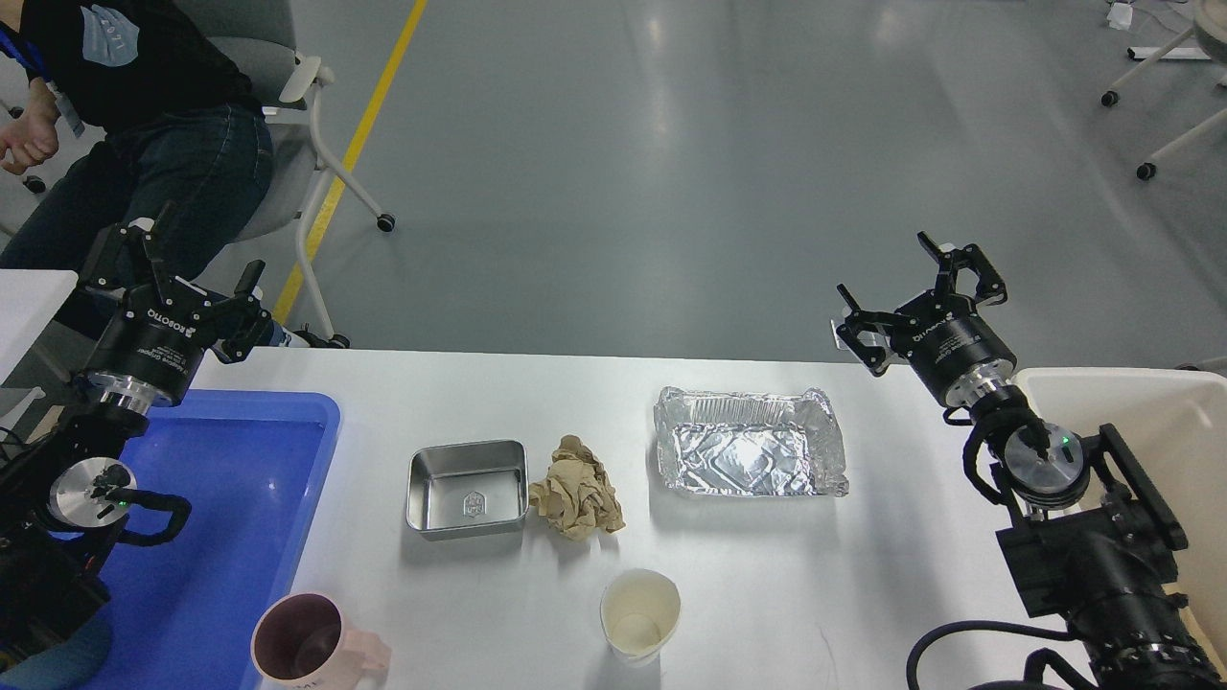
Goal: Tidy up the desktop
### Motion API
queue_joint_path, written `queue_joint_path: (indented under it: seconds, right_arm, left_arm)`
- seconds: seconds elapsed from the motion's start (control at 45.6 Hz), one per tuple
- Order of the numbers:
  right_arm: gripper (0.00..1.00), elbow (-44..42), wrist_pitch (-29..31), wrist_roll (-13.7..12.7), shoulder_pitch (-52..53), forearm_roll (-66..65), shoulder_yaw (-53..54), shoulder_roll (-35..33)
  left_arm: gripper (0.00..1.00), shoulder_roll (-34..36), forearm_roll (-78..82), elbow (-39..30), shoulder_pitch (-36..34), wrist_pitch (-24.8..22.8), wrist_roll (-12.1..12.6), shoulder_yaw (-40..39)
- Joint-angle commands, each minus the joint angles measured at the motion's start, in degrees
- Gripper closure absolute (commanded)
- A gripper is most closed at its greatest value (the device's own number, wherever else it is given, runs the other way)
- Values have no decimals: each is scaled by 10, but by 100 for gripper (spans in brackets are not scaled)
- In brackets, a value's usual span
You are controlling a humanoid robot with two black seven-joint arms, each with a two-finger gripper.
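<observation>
Here the desktop (460, 594) fills the lower middle of the view, white and matte. Near its centre a steel tin (468, 489) touches a crumpled brown paper (577, 498); a foil tray (750, 455) lies toward the far edge. A paper cup (640, 615) and a pink mug (305, 647) stand by the near edge. A blue tray (240, 460) sits left, a beige bin (1150, 422) right. The left gripper (196, 278) and right gripper (915, 292) hover empty at the far corners, fingers spread

Left claw (188, 271) raised, fingers spread, right claw (915, 285) raised, fingers spread wide
</observation>
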Motion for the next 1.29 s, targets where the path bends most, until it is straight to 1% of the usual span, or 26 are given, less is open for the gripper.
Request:
queue_joint_path:
  seconds: [0.0, 0.022, 0.066, 0.11, 0.153, 0.241, 0.416, 0.46, 0.526, 0.592, 0.701, 0.767, 0.811, 0.877, 0.943, 1.008, 1.03, 1.118, 1.184, 1.227, 1.271]
  right_arm:
    - [0, 0, 0, 0, -5, -1, -1, 0]
    - [0, 0, 0, 0, -6, -1, -1, 0]
    - [0, 0, -1, 0, -7, -1, -1, 1]
    - [0, 0, -1, 0, -7, -1, -1, 5]
    - [0, 0, -1, 0, -8, -2, -1, 8]
    - [0, 0, -1, 0, -8, -3, -1, 8]
    - [0, 1, -2, 0, -11, -8, -2, 9]
    - [0, 1, -1, -1, -12, -8, -2, 9]
    - [0, 1, -2, 0, -16, -9, -2, 9]
    - [0, 1, -1, -1, -20, -9, -2, 9]
    - [0, 2, -1, 0, -30, -10, -3, 9]
    - [0, 3, -1, 0, -30, -11, -4, 9]
    - [0, 3, -2, -1, -30, -10, -9, 10]
    - [0, 3, -2, 0, -29, -10, -22, 10]
    - [0, 3, -3, 0, -30, -10, -30, 10]
    - [0, 4, -3, 0, -30, -10, -32, 9]
    - [0, 4, -3, -1, -30, -10, -32, 9]
    - [0, 7, -3, -1, -30, -10, -33, 7]
    - [0, 7, -3, -1, -30, -10, -33, 5]
    - [0, 7, -4, -1, -30, -10, -33, 3]
    - [0, 7, -4, -1, -31, -11, -33, 2]
  left_arm:
    - [0, 0, -2, 3, -1, 8, -9, -2]
    - [0, -1, -2, 3, 0, 11, -18, -3]
    - [0, -1, 0, 5, 0, 26, -48, 1]
    - [0, 1, -1, 5, 0, 34, -59, 4]
    - [0, 2, 1, 5, -1, 34, -56, 6]
    - [0, 7, 1, 4, 1, 16, -51, 8]
    - [0, 28, 5, 5, -3, 35, -50, 33]
    - [0, 34, 7, 5, -3, 38, -56, 34]
    - [1, 40, 6, 5, -3, 48, -59, 34]
    - [1, 42, 8, 5, -3, 67, -59, 35]
    - [0, 48, 14, 5, -4, 79, -62, 33]
    - [0, 47, 15, 5, -4, 83, -72, 32]
    - [0, 48, 18, 8, -5, 93, -80, 32]
    - [0, 47, 43, 10, -6, 125, -92, 35]
    - [0, 44, 84, 10, -6, 157, -110, 34]
    - [0, 41, 121, 7, -4, 178, -133, 35]
    - [0, 41, 132, 6, -3, 182, -137, 36]
    - [0, 54, 156, 0, -1, 180, -134, 52]
    - [0, 83, 158, -6, -2, 171, -128, 93]
    - [0, 116, 157, -11, -4, 159, -118, 136]
    - [0, 149, 157, -21, -7, 144, -102, 178]
